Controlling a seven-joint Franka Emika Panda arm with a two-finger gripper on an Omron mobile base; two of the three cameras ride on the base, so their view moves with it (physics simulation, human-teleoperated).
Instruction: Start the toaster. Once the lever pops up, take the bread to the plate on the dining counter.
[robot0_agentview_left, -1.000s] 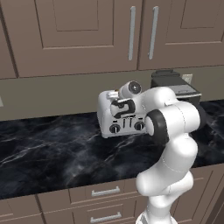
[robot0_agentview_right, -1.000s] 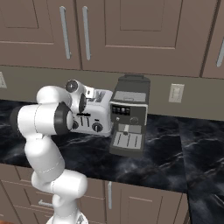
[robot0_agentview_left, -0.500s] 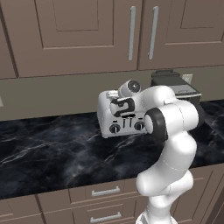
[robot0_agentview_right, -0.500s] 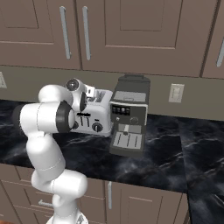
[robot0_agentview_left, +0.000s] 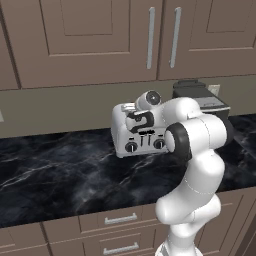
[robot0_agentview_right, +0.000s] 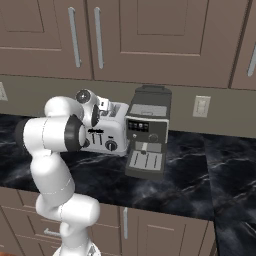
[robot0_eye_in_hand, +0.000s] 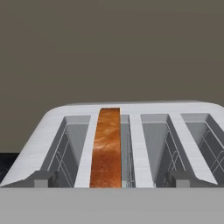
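The toaster (robot0_agentview_left: 142, 137) is the landmark: a boxy, smooth silver-white shell with rounded shoulders, standing on the desk (robot0_agentview_left: 60, 175), whose top is glossy black stone run through with pale veins. Its front carries two round black knobs and a few dark tabs between them. Seen from the hand camera, the toaster (robot0_eye_in_hand: 131, 144) has four long rectangular slots across its top, each lined with thin wire guides and grey metal walls. The bread (robot0_eye_in_hand: 106, 148) sits upright in the second slot from the left in that view, sunk so that its orange-brown, mottled crust edge lies about level with the slot's rim.

The tool (robot0_agentview_left: 140, 121) hangs just above the toaster's front edge, pointing down and back over the slots; its dark fingers stand wide apart and grip nothing.

Just beside the toaster, on its right in the right base view, stands a taller black coffee machine (robot0_agentview_right: 147, 132), a squared block with a silver grille tray at its foot. Behind the toaster rises a flat dull-beige wall, and above it hang brown panelled cabinets (robot0_agentview_left: 100, 40) with slim metal bar handles.
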